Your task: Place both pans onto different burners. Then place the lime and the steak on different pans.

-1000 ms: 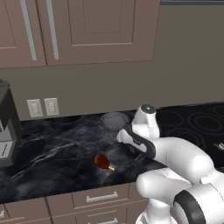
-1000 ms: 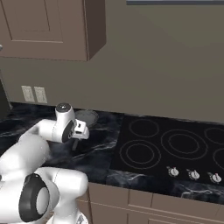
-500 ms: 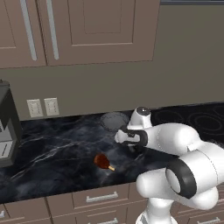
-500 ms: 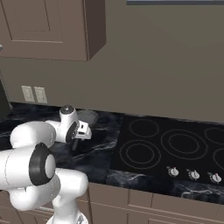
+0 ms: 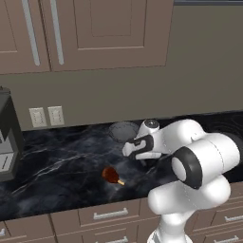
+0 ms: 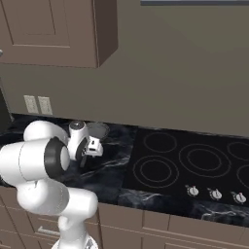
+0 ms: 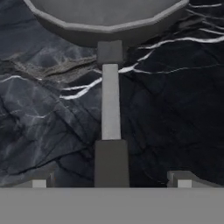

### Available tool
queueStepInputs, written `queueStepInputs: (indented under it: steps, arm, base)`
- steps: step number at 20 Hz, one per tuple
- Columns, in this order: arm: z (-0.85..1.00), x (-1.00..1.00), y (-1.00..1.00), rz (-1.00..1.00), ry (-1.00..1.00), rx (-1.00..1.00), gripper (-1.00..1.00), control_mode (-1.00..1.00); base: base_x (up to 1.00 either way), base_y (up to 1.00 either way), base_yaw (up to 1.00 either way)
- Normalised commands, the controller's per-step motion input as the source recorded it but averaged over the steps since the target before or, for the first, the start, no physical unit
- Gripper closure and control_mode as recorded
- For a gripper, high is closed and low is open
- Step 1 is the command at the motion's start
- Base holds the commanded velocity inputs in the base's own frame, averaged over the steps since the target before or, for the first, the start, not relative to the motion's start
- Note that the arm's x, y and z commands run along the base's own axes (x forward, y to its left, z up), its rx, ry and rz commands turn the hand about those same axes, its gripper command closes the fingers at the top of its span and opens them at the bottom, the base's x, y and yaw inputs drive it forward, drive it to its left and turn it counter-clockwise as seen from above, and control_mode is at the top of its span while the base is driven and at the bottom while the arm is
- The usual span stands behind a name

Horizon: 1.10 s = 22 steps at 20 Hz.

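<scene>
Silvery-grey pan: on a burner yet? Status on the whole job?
Done: nothing. The silvery-grey metal frying pan sits on the dark marble counter, off the glossy black cooktop, whose ring burners are bare. In hand: open gripper straddles the pan's long thin handle, not gripping. Left: both pans, the reddish-brown steak lying on the counter, the lime.
</scene>
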Motion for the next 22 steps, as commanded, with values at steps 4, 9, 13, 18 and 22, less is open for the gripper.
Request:
queueStepInputs:
  steps: [4, 9, 13, 18, 22]
  arm:
    - [-0.25, 0.19, 0.02, 0.0, 0.0, 0.0, -1.0, -1.0]
    - [-0.18, 0.16, 0.02, 0.0, 0.0, 0.0, 1.0, -1.0]
    - [0.0, 0.0, 0.0, 0.0, -0.02, 0.0, 1.0, -1.0]
    - [0.24, -0.11, 0.0, 0.0, -0.08, 0.0, 1.0, -1.0]
    - [0.47, -0.27, -0.12, 0.0, -0.05, 0.0, 1.0, -1.0]
  base:
    - [0.0, 0.0, 0.0]
    - [0.0, 0.0, 0.0]
    - [0.0, 0.0, 0.0]
    - [0.0, 0.0, 0.0]
    - [0.0, 0.0, 0.0]
